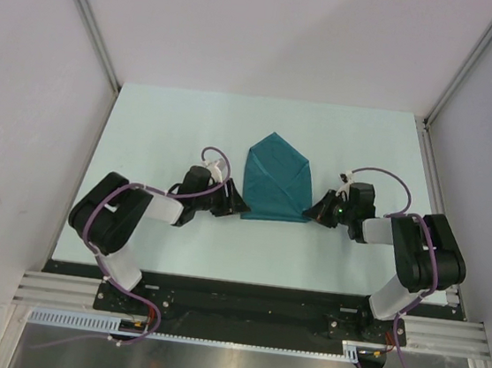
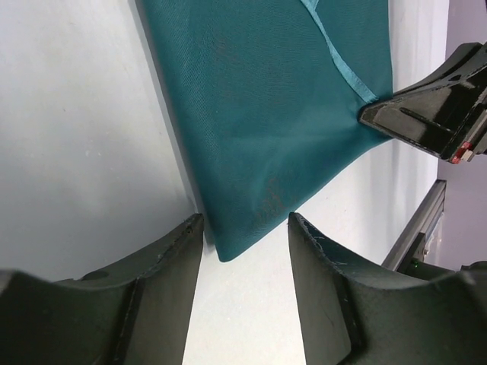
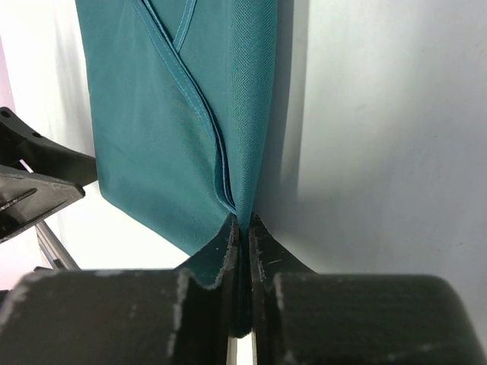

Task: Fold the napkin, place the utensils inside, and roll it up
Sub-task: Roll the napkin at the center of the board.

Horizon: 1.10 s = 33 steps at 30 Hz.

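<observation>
Right gripper (image 3: 242, 225) and left gripper (image 2: 245, 222) sit low over the table (image 1: 172, 131) either side of the folded napkin (image 1: 275, 180), its point aimed away; the right is clamped on the near right corner, the left spread with the near left corner at its fingertips

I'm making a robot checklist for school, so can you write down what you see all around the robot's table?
Surface: pale table, smooth.
Job's things: teal napkin folded to a point at its far end, lying mid-table; fork not seen.
Clutter: nothing seen.
Grippers: left gripper open, a napkin corner between its fingers; right gripper shut on the napkin's near right edge.
Cables: purple cables along both arms.
Surroundings: white walls, metal frame posts.
</observation>
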Tool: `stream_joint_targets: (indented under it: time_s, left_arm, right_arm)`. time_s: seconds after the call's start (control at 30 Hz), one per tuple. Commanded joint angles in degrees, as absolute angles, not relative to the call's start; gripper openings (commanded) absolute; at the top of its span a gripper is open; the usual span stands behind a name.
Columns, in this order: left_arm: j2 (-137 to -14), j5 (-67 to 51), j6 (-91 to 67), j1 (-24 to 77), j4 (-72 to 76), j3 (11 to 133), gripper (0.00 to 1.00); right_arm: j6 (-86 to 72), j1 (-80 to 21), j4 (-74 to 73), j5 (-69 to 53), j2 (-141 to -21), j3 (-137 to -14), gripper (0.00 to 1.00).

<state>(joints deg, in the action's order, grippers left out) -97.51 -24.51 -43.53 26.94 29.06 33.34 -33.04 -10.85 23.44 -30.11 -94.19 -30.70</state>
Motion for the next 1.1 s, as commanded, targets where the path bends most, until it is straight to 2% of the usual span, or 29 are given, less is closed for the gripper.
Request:
stream_joint_targets:
  time_s: [0.0, 0.27, 0.37, 0.4, 0.47, 0.53, 0.57, 0.6, 0.67, 0.7, 0.77, 0.87, 0.9, 1.07]
  left_arm:
    - [-101.3, -22.7, -43.7, 28.1, 26.4, 31.2, 0.55]
    - [-104.4, -24.3, -47.8, 29.2, 33.3, 31.2, 0.44]
    - [-104.9, -24.9, -48.7, 29.3, 34.2, 31.4, 0.33]
    - [-104.9, -25.1, -48.8, 29.2, 34.1, 31.5, 0.25]
    - [-104.9, -25.2, -48.9, 29.3, 33.5, 31.8, 0.15]
    - [-104.9, -25.9, -49.0, 29.3, 33.3, 32.0, 0.04]
    - [-104.9, -26.3, -49.0, 29.2, 33.1, 32.3, 0.01]
    - [-104.9, -26.5, -49.1, 29.2, 32.7, 32.7, 0.00]
    - [-104.9, -28.2, -49.2, 29.1, 32.0, 33.6, 0.00]
    - [-104.8, -28.8, -49.2, 28.9, 31.1, 33.9, 0.00]
    - [-104.3, -30.5, -49.6, 28.7, 30.7, 34.4, 0.00]
    - [-103.2, -32.1, -49.3, 28.0, 27.4, 35.9, 0.00]
    - [-103.1, -32.5, -49.0, 27.8, 26.4, 36.3, 0.00]
    - [-104.0, -37.5, -48.9, 26.0, 22.2, 38.8, 0.00]
  right_arm:
    - [-33.0, -11.4, 21.5, -29.4, -93.4, -31.8, 0.03]
    - [-33.3, -12.0, 21.1, -29.5, -92.8, -31.7, 0.00]
    - [-33.2, -12.1, 20.7, -29.5, -92.5, -31.7, 0.00]
    - [-33.1, -12.1, 20.7, -29.5, -92.4, -31.7, 0.00]
    - [-32.8, -12.1, 20.1, -29.4, -91.9, -31.9, 0.00]
    - [-32.3, -12.1, 19.3, -29.4, -91.6, -32.2, 0.05]
    - [-31.6, -11.9, 19.1, -29.6, -91.0, -32.4, 0.07]
    - [-31.1, -11.8, 18.6, -29.6, -90.5, -32.5, 0.17]
    - [-29.6, -11.4, 16.9, -29.2, -88.1, -33.0, 0.27]
    - [-28.7, -11.1, 16.1, -28.8, -86.7, -33.2, 0.41]
    - [-26.9, -11.2, 13.2, -25.9, -83.8, -33.8, 0.55]
    - [-22.4, -12.9, 9.8, -19.0, -76.0, -33.9, 0.62]
    - [-19.8, -13.6, 9.0, -16.8, -72.7, -33.9, 0.69]
    - [-10.6, -27.5, 8.4, 0.0, -67.1, -34.1, 0.78]
